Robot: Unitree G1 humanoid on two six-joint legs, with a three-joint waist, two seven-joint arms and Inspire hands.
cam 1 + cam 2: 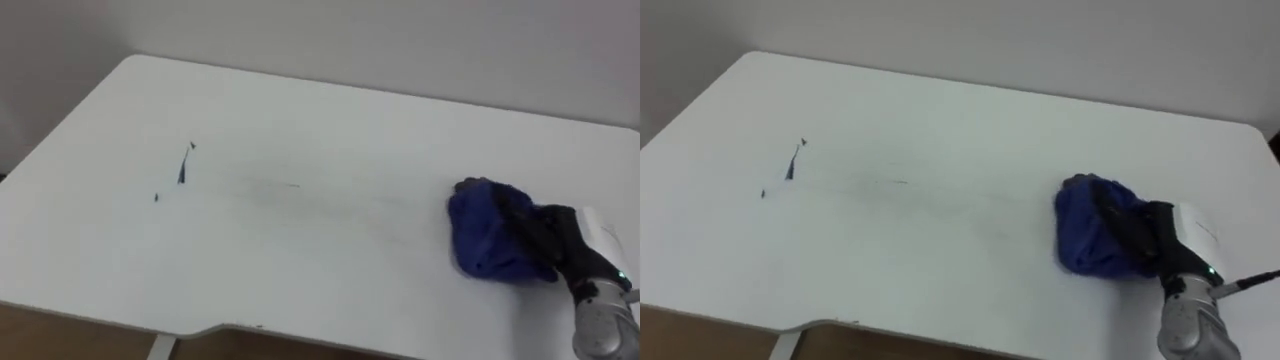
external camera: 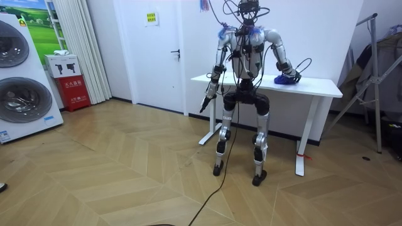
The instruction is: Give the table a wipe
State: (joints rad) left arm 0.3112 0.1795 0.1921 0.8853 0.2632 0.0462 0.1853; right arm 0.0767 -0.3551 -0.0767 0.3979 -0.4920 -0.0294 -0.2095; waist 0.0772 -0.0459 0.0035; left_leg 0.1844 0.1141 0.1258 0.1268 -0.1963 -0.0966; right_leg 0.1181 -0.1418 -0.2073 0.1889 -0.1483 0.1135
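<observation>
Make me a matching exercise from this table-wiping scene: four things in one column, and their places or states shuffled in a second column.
Things:
1. blue cloth
2. blue marks
3. right hand
4. left hand

Places or states:
A. hanging at the robot's side
B. on the table's left part
C. bunched on the table's right part
D. curled on the blue cloth

Pairs: 1-C, 2-B, 3-D, 4-A.

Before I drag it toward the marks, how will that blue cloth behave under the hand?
The blue cloth sits bunched in the right hand, so it's probably soft and floppy. It should slide easily on the smooth white table, though it may bunch up before reaching the marks.
</observation>
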